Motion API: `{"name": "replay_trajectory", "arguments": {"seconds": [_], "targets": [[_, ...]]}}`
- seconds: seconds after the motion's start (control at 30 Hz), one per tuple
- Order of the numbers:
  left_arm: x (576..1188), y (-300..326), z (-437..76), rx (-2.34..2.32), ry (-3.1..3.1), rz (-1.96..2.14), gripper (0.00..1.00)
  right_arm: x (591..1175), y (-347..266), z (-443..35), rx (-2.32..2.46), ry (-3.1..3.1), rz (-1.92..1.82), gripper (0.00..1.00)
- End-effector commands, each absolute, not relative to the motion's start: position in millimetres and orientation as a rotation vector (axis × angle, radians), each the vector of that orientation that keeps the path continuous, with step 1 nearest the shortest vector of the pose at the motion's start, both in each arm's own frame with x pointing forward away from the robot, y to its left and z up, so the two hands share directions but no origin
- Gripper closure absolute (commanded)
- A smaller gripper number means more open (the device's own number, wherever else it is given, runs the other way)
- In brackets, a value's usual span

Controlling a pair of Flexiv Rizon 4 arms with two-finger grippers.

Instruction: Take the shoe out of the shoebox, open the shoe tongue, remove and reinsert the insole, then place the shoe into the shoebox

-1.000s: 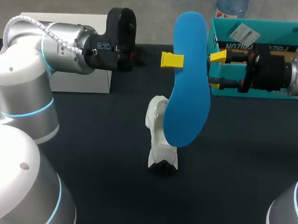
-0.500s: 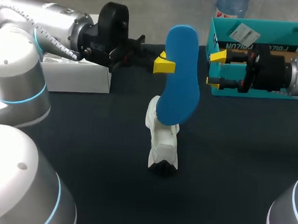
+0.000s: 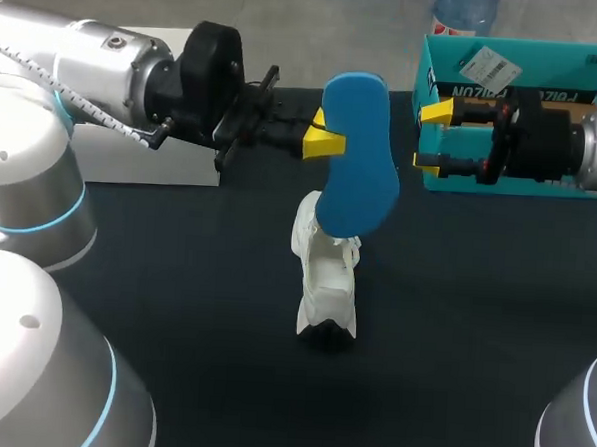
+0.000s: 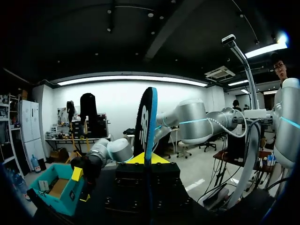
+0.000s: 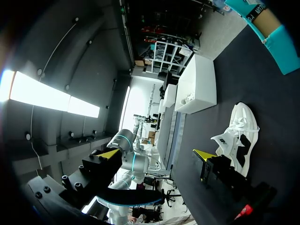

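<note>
A blue insole (image 3: 358, 157) hangs upright over the white shoe (image 3: 325, 285), its lower end well above the shoe's opening. My left gripper (image 3: 323, 135) is shut on the insole's edge. In the left wrist view the insole (image 4: 147, 117) runs edge-on between the yellow tips. The shoe (image 5: 236, 136) stands on the dark table. My right gripper (image 3: 433, 137) hovers open and holds nothing, just right of the insole and in front of the teal shoebox (image 3: 517, 65).
A white box (image 3: 152, 161) sits at the back left, behind my left arm. The teal shoebox (image 4: 58, 187) stands at the back right. Dark table surface (image 3: 220, 380) lies all around the shoe.
My left arm has swung the insole leftward and lower, but its lower end is still clear of the shoe's opening. The right arm has not moved.
</note>
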State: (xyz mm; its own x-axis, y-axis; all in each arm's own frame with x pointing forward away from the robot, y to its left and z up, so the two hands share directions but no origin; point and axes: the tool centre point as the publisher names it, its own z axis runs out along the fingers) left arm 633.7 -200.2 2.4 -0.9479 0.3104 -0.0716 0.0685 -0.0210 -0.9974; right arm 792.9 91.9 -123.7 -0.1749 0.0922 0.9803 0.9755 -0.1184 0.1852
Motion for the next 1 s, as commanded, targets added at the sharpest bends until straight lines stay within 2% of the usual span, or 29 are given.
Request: {"name": "replay_trajectory", "arguments": {"seconds": [0.03, 0.4, 0.6, 1.0], "targets": [[639, -202, -13, -0.640, -2.192, 2.154, 1.00, 792, 93, -124, -1.276, -1.342, -1.401, 0.00], [675, -202, -42, -1.744, -2.325, 2.288, 1.00, 792, 93, -124, -1.276, -1.342, -1.401, 0.00], [683, -201, -49, -2.001, -2.300, 2.192, 1.00, 792, 93, -124, -1.276, -1.342, -1.401, 0.00], [684, -200, -51, -1.997, -2.283, 2.239, 1.00, 792, 93, -124, -1.276, -1.342, -1.401, 0.00]]}}
